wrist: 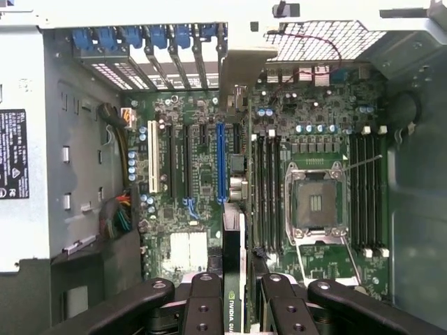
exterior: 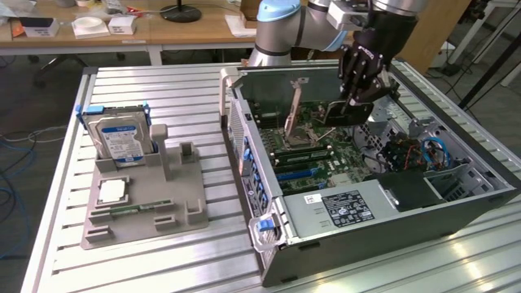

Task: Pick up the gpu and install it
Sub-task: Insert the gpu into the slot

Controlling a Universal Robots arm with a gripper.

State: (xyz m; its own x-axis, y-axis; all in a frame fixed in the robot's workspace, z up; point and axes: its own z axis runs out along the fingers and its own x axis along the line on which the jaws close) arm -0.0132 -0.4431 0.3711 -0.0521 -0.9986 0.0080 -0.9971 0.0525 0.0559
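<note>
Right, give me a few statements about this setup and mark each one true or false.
1. The tool grips the gpu edge-on over the motherboard. True.
2. The hard drive lies flat inside the computer case. False: it stands upright in the grey holder, outside the case.
3. The case is open on its side, with the board exposed. True.
4. The gpu rests in the grey holder. False: it is in the tool, over the open case.
</note>
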